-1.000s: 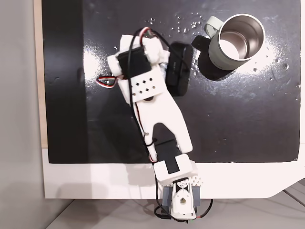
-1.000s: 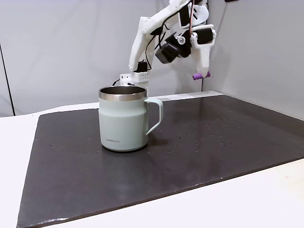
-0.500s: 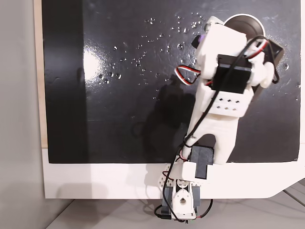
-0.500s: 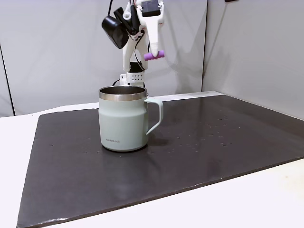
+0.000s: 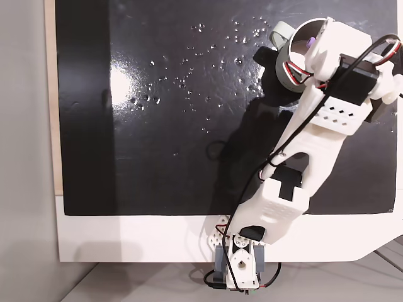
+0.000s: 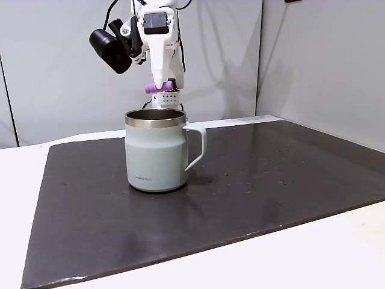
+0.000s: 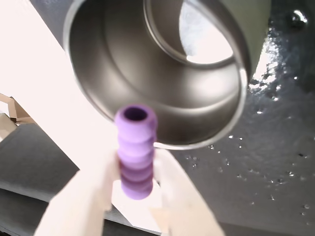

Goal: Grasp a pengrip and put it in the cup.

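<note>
1. The gripper (image 6: 160, 90) hangs above the cup (image 6: 155, 158) in a fixed view taken from the side, pointing downward, with clear air between its tip and the steel rim.
2. The fingers (image 7: 179, 196) are closed on the pengrip (image 7: 135, 150); the wrist view shows one pale finger pressed against each side of the ribbed lilac tube, whose open end faces the camera.
3. In the same side view the pengrip (image 6: 154, 88) lies roughly level at the tip of the fingers, above the mouth of the cup and not touching it.
4. In a fixed view from above, the pengrip (image 5: 308, 43) shows as a small lilac spot inside the outline of the cup (image 5: 291, 47), at the edge of the white arm (image 5: 321, 119) that covers much of the cup.
5. The wrist view shows the cup (image 7: 162, 73) beyond the pengrip, its shiny steel interior open to the camera.
6. The cup stands upright on a dark mat (image 6: 252, 186) that lies on the white bench (image 6: 337, 253); its loop handle (image 6: 198, 147) points to the right in the side view.
7. White specks (image 5: 189, 66) are scattered on the mat to the left of the cup in the view from above.
8. A black round module (image 6: 111, 51) sits on the arm up and to the left of the gripper in the side view.
</note>
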Robot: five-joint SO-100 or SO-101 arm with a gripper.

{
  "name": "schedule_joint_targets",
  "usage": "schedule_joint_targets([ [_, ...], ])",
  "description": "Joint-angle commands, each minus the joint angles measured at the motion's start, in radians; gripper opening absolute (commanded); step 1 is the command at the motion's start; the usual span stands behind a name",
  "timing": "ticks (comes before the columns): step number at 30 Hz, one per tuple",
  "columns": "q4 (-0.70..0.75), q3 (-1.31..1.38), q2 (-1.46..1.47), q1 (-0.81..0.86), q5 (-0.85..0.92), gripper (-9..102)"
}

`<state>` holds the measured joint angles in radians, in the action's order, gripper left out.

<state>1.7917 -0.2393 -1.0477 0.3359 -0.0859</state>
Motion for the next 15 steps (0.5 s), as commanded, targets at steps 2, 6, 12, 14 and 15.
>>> schedule_joint_targets([
  [2, 0.0, 0.069, -0.014, -0.003, 0.011, 4],
  [6, 0.0, 0.083, -0.014, -0.006, -0.02, 12],
  [12, 0.002, 0.081, -0.017, -0.008, -0.038, 15],
  [14, 0.002, 0.083, -0.018, -0.008, -0.038, 15],
  [15, 0.002, 0.083, -0.021, -0.008, -0.038, 15],
])
